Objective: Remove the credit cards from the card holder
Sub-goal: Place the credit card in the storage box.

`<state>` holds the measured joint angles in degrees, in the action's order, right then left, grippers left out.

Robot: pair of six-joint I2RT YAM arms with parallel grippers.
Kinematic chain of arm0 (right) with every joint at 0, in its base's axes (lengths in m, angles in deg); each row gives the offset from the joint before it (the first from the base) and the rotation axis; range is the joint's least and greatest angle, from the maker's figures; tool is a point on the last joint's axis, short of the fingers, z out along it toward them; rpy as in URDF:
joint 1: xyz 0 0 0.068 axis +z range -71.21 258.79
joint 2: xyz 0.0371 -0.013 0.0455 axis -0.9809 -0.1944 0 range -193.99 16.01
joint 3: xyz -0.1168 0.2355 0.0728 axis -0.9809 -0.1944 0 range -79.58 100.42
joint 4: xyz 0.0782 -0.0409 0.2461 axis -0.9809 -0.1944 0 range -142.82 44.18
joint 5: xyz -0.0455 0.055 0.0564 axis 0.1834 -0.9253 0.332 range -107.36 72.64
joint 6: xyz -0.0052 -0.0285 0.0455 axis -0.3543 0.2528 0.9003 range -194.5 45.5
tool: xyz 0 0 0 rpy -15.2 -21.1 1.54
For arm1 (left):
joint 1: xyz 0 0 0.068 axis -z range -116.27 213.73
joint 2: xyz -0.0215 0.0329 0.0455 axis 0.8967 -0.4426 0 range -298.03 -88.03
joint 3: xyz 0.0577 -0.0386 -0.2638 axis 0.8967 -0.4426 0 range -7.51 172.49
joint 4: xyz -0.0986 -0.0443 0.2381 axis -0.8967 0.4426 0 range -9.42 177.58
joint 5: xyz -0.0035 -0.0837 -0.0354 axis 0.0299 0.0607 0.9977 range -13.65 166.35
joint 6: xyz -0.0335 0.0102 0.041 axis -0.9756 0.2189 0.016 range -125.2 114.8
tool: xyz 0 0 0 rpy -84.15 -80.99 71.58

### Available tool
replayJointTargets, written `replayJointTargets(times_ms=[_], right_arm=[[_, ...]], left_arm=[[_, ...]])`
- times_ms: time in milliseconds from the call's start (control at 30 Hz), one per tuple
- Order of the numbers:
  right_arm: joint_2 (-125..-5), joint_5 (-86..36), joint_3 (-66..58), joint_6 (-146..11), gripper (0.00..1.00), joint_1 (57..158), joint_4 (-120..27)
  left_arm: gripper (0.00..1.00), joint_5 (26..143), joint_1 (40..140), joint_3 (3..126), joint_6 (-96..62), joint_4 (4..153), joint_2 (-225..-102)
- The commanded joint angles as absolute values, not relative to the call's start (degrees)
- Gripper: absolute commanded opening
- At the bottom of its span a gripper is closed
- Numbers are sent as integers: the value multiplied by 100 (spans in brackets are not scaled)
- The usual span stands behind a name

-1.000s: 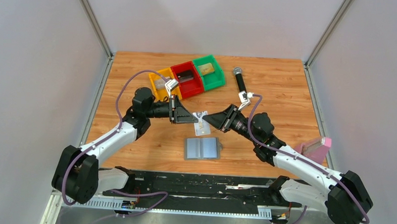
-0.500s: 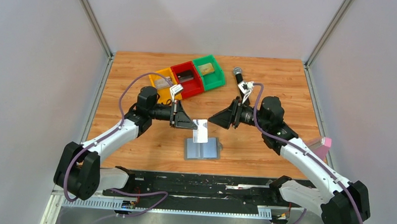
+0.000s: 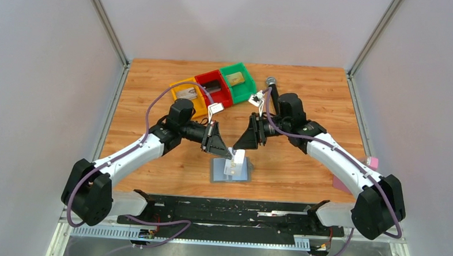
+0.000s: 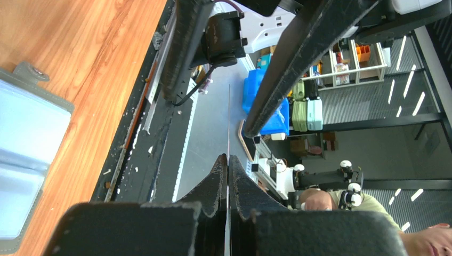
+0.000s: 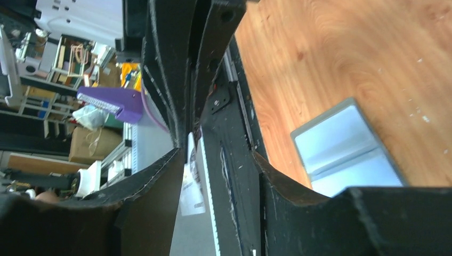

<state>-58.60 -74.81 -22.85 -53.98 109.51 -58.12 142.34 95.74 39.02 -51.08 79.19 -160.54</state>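
Observation:
The card holder [image 3: 231, 171] lies open and flat on the table near the front edge, with two pale blue panels and a grey edge. My left gripper [image 3: 224, 153] is shut on a whitish credit card [image 3: 236, 161] and holds it high above the holder. In the left wrist view the card [image 4: 228, 122] shows edge-on as a thin line between the closed jaws of the left gripper [image 4: 228, 158], with the holder [image 4: 24, 144] at the left. My right gripper [image 3: 245, 141] is open and empty, just behind the holder. The right wrist view shows the right gripper [image 5: 216, 156] with its jaws apart and the holder [image 5: 346, 152].
Yellow [image 3: 186, 95], red [image 3: 212, 90] and green [image 3: 238, 82] bins stand in a row at the back, each holding something small. A black microphone-like rod [image 3: 270, 83] lies behind the right arm. A pink object [image 3: 374, 163] sits at the table's right edge.
A second ago both grippers met at the card behind the holder. The right gripper let go but stayed close to the card. The left gripper carried the card forward and down over the holder.

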Motion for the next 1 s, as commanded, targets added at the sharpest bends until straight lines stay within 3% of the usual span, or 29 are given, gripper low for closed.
replayJointTargets(times_ms=[0,200,400,500,567,633,767,967], right_arm=[[-5820,-8078,-2126,-5888,47,11043,-6061],[-5885,-8247,-2209,-5903,34,11199,-5945],[-5930,-8285,-2208,-5857,0,11219,-5890],[-5875,-8273,-2246,-5705,0,11218,-5738],[-5841,-8104,-2301,-5511,0,11210,-5572],[-5823,-7784,-2388,-5155,0,11191,-5252],[-5764,-6935,-2582,-4089,0,11038,-4250],[-5488,-5445,-2912,-2772,0,10999,-3239]], left_arm=[[0,14401,9580,4128,-4820,8018,-16136],[0,14463,9581,4168,-4719,8032,-16243],[1,14429,9576,4292,-4593,8275,-16256],[5,14376,9524,4315,-4597,8267,-16217],[25,14328,9426,4332,-4602,8300,-16190],[38,14235,9224,4325,-4580,8411,-16131],[50,13971,8451,4287,-4411,8894,-15907],[58,13694,7900,4156,-4438,9126,-15521]])
